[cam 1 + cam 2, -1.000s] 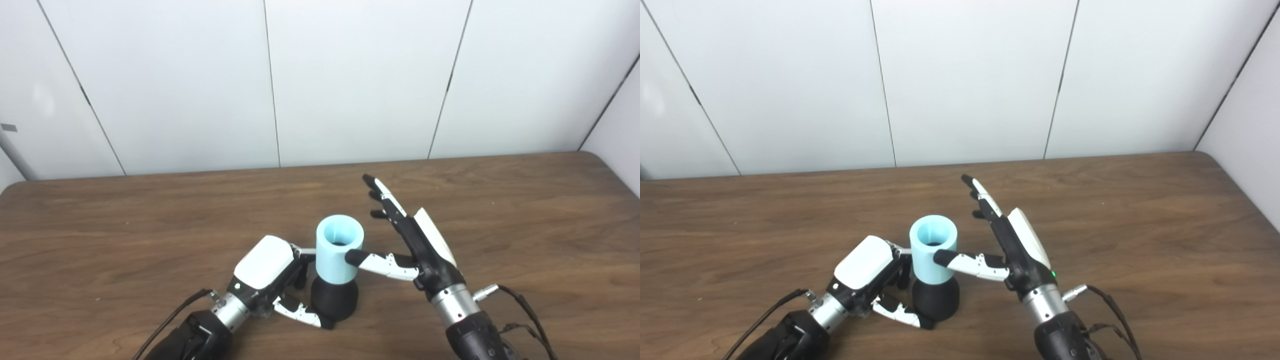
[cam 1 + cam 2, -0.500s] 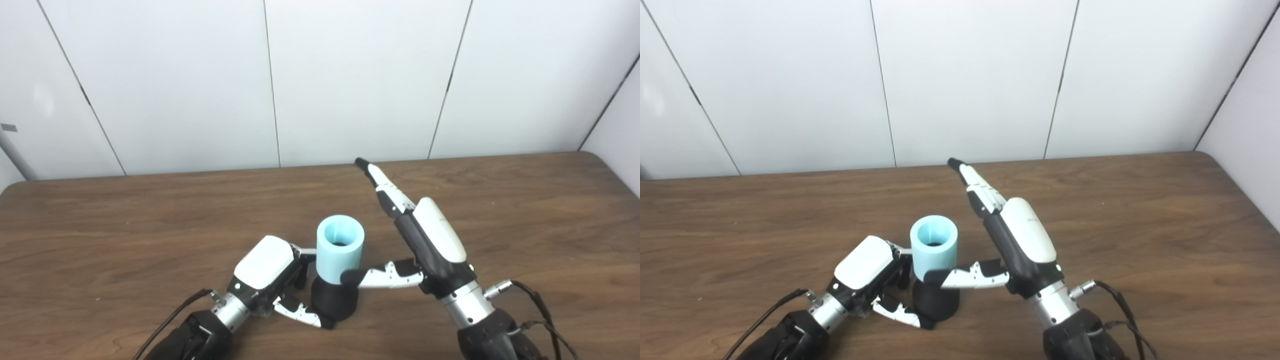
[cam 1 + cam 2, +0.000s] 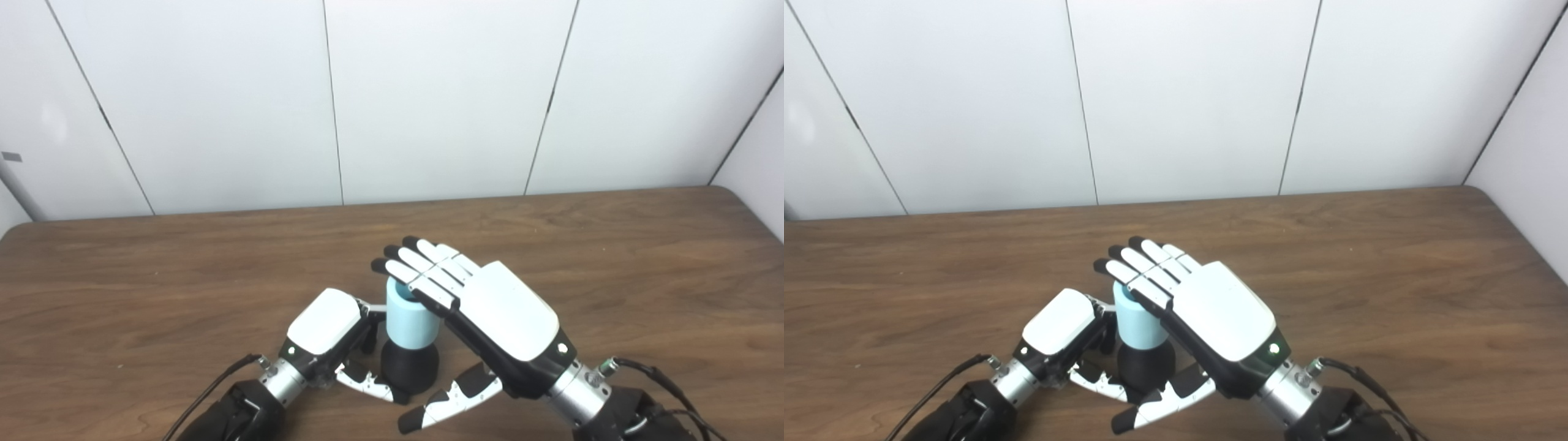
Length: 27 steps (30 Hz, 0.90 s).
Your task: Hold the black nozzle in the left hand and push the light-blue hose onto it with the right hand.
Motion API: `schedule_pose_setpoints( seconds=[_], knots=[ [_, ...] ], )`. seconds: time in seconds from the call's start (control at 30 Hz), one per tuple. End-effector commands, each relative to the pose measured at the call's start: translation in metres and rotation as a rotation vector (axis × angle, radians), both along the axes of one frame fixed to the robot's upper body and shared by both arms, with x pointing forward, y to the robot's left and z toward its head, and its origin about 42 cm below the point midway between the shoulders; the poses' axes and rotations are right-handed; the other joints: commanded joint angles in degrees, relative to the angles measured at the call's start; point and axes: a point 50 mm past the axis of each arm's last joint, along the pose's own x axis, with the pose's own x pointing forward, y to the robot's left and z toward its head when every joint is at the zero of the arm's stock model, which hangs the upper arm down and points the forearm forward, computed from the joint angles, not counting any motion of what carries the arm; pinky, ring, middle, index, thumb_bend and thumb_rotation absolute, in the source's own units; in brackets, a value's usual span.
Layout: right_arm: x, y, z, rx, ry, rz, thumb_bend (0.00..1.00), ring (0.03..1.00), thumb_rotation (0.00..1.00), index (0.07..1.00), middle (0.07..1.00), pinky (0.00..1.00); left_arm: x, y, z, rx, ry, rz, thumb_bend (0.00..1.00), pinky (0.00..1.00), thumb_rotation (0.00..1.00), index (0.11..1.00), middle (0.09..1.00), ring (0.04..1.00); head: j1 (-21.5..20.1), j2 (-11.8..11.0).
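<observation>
Right hand (image 3: 490, 309) lies flat, fingers straight, over hose (image 3: 409, 324); left hand (image 3: 1059, 334) grips nozzle (image 3: 1145, 367)

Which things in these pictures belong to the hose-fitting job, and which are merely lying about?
Belonging to the job:
light-blue hose
black nozzle
left hand, fingers around the nozzle
right hand, flat over the hose top

Just there:
wooden table
Nothing else lies on it.
</observation>
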Motion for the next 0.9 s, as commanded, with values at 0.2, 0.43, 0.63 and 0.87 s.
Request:
schedule_pose_setpoints(
  seconds=[0.2, 0.43, 0.63, 0.87],
  knots=[
    [-0.004, 0.002, 0.006, -0.058, -0.037, 0.024, 1.0, 0.974, 0.8, 0.924, 0.971, 0.95, -0.059, 0.005, -0.078, 0.119, 0.23, -0.015, 0.52, 0.36, 0.0, 0.52, 0.445, 0.405, 0.0, -0.1],
    [-0.003, 0.001, -0.001, -0.069, -0.037, -0.002, 1.0, 1.0, 0.82, 0.963, 0.999, 1.0, -0.059, 0.005, -0.078, 0.126, 0.228, -0.015, 0.52, 0.34, 0.0, 0.523, 0.436, 0.39, -0.1, -0.1],
    [-0.005, 0.0, -0.005, -0.077, -0.024, -0.004, 0.98, 1.0, 0.83, 0.974, 1.0, 1.0, -0.06, 0.005, -0.078, 0.123, 0.232, -0.014, 0.52, 0.33, 0.0, 0.524, 0.431, 0.383, -0.1, 0.0],
    [-0.011, -0.001, -0.012, -0.115, 0.008, 0.009, 0.95, 0.99, 0.83, 0.948, 0.986, 0.93, -0.06, 0.005, -0.077, 0.13, 0.238, -0.01, 0.52, 0.3, 0.0, 0.519, 0.415, 0.355, -0.1, 0.0]
  ],
)
